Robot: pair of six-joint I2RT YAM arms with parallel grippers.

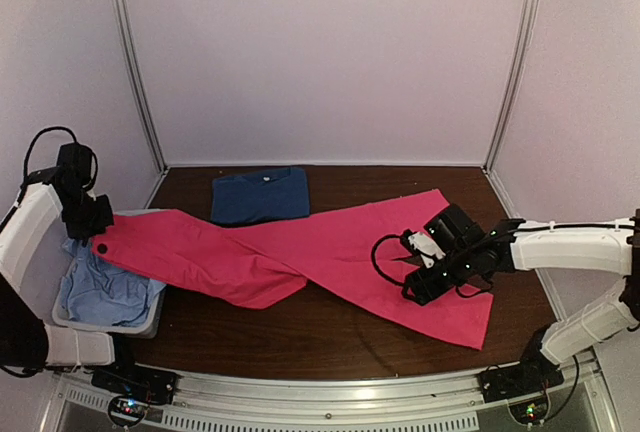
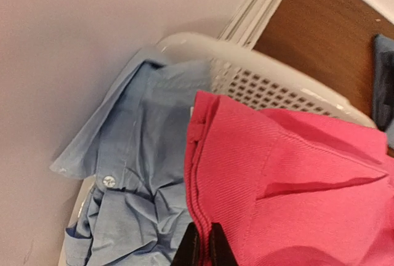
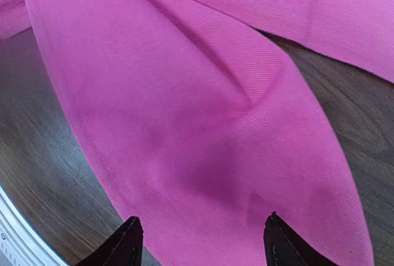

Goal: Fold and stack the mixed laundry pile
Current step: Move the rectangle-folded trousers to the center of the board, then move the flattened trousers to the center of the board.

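The magenta-pink shirt (image 1: 300, 252) lies stretched across the table from the left basket to the near right. My left gripper (image 2: 203, 244) is shut on its seamed edge (image 2: 200, 173), holding that end above the basket; from above, the left gripper (image 1: 98, 235) is at the shirt's left tip. My right gripper (image 3: 202, 229) hangs open just over the pink cloth (image 3: 203, 112), nothing between its fingers; in the top view the right gripper (image 1: 422, 287) is over the shirt's right part. A dark blue T-shirt (image 1: 260, 195) lies folded at the back. The pale light-blue cloth (image 2: 135, 155) sits crumpled in the basket.
The white slotted plastic basket (image 1: 115, 327) stands at the table's left near corner, its rim (image 2: 258, 63) under the lifted shirt. Brown tabletop (image 1: 340, 337) shows in front of the shirt. White walls with metal posts (image 1: 135, 62) enclose the back and sides.
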